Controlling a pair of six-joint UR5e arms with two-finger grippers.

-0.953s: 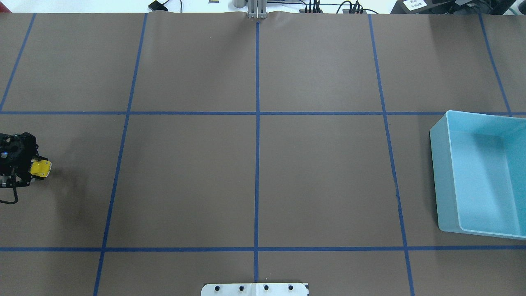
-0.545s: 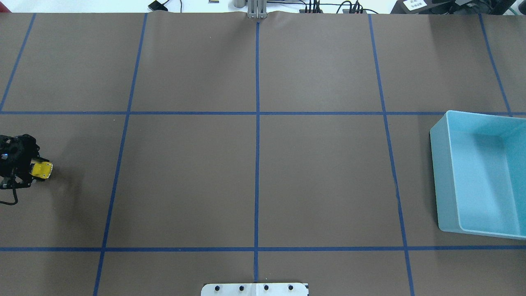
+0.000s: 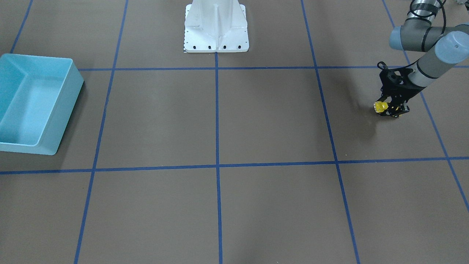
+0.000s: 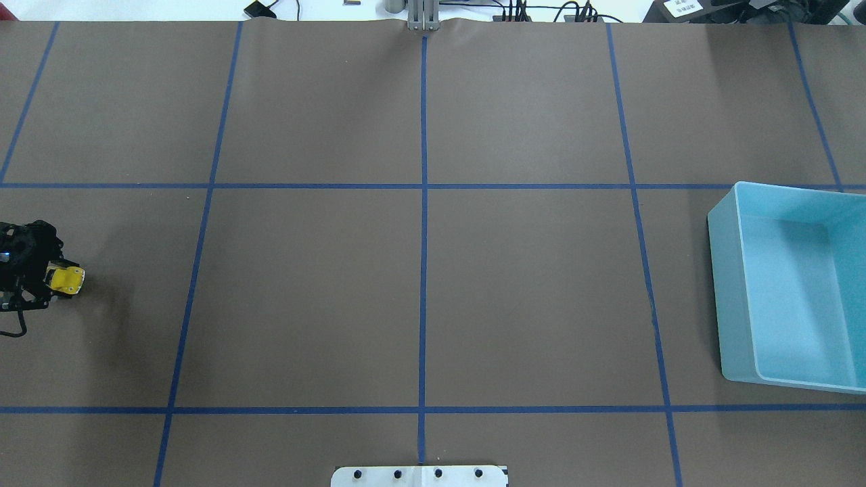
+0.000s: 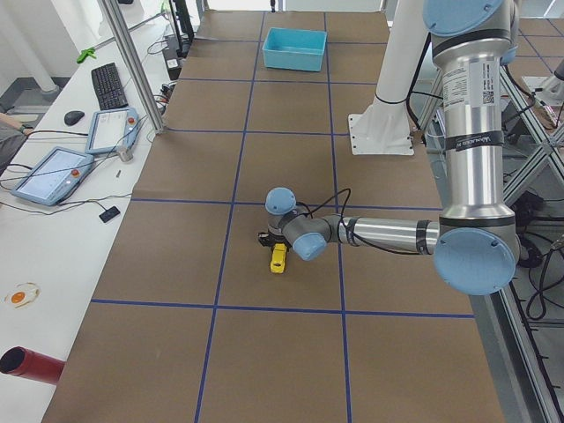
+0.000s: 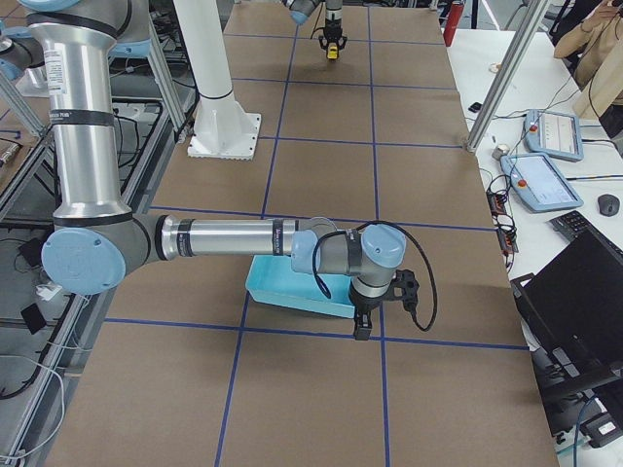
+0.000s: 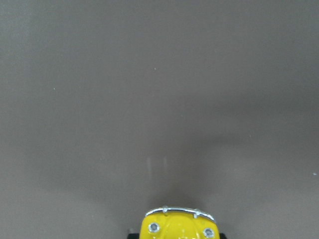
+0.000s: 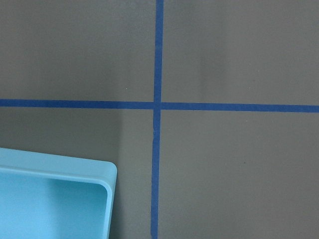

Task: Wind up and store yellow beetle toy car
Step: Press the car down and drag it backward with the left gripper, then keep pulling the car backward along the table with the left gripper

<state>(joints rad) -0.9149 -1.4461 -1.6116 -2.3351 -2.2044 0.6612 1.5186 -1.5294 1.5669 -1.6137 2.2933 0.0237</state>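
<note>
At the far left of the brown table point(image 4: 304, 291), the left gripper point(image 4: 57, 279) is clamped on the yellow beetle toy car point(image 4: 68, 280), whose nose points toward the table's middle. Well apart, at the far right, sits the light-blue bin point(image 4: 725, 291). The right gripper point(image 6: 362, 329) hangs just beside it; I cannot tell whether its fingers are parted.
</note>
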